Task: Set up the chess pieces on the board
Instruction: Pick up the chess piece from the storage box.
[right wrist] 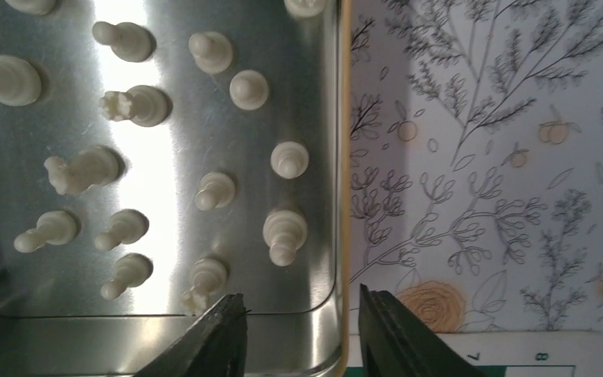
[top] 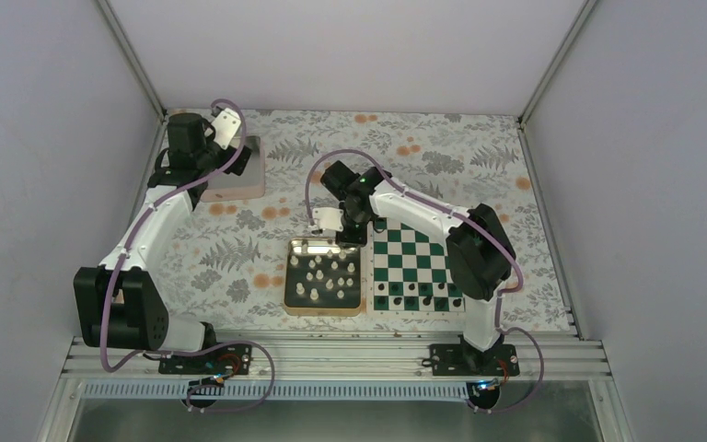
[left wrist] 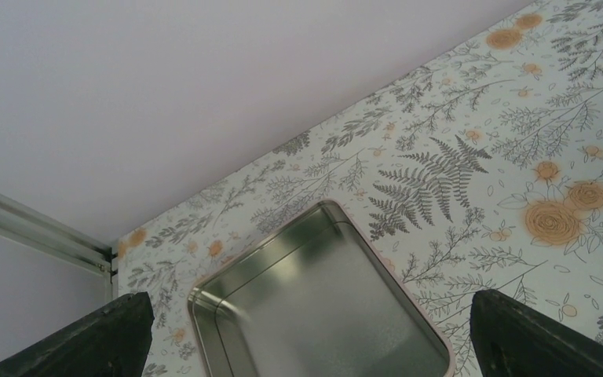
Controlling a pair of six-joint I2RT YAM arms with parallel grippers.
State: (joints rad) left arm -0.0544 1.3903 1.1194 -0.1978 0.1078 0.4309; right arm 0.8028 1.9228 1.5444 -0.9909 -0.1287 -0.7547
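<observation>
right gripper [right wrist: 300, 298]: we're seeing its fingers spread apart, gripping nothing, hovering at the rim of the gold-rimmed square metal tray [right wrist: 344, 157]
tiny white chess pieces [right wrist: 285, 233]: sitting inside that tray
green-and-white square chessboard [top: 407, 250]: lying just right of the tray, tiny black pieces [top: 414, 301] standing along its near edge
left gripper [left wrist: 310, 302]: hanging open over a shiny silver tin [left wrist: 361, 330]

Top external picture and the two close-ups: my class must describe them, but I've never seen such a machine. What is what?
The top view looks down on two robot arms bolted at the near edge of a table. The other two are shot from their wrists. The left gripper is open over an empty metal tin. The right gripper, open too, is over a corner of a gold-rimmed tray of white chess pieces. Beside it lies the board, dark pieces along its near edge. Nothing is held.
</observation>
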